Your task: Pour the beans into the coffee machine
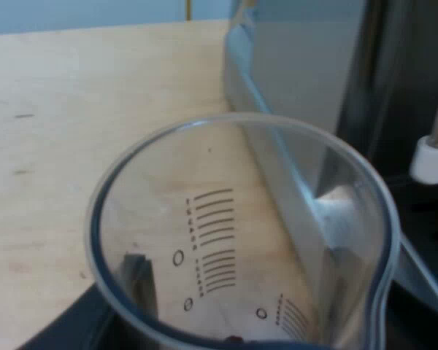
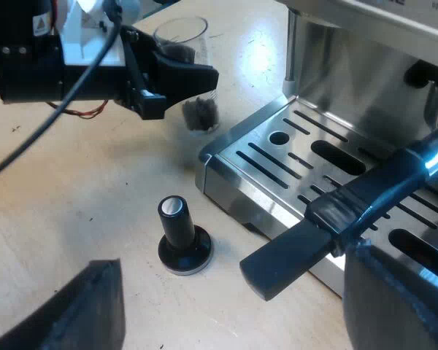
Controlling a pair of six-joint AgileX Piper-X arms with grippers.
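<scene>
Beside the steel espresso machine (image 2: 350, 87), my left gripper (image 2: 181, 91) clasps the clear measuring glass (image 1: 241, 233) of dark beans (image 2: 201, 113): lift it level to the hopper before tipping; my right gripper (image 2: 226, 313) gapes empty.

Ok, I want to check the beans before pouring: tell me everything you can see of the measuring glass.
The measuring glass is clear and plastic-looking, with a thick round rim and dark printed scale lines on its wall. A thick layer of dark beans lies at its bottom. It is mouth-up, clasped around its wall by the left gripper, beside the corner of the espresso machine's drip tray, over the wooden table.
</scene>
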